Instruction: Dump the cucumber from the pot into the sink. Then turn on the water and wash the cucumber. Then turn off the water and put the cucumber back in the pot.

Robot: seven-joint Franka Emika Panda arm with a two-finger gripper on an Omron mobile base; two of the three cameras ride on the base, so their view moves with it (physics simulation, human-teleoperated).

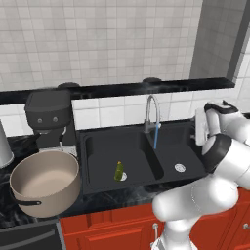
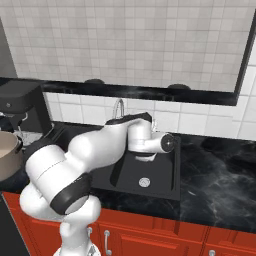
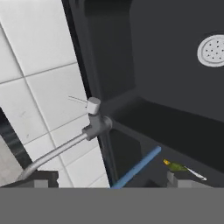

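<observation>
While water runs from the faucet (image 1: 152, 111), the cucumber (image 1: 118, 171) is seen left of it, lying flat; the gripper (image 3: 109, 181), fingers apart, is held right of it.

One cucumber (image 1: 118, 170), one pot (image 1: 45, 182), one faucet (image 1: 152, 113) — and one sink (image 1: 97, 181) — two basins.

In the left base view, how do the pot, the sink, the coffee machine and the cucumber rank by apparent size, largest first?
1. sink
2. pot, nearer the camera, so it may look bigger
3. coffee machine
4. cucumber, clearly the smallest
</observation>
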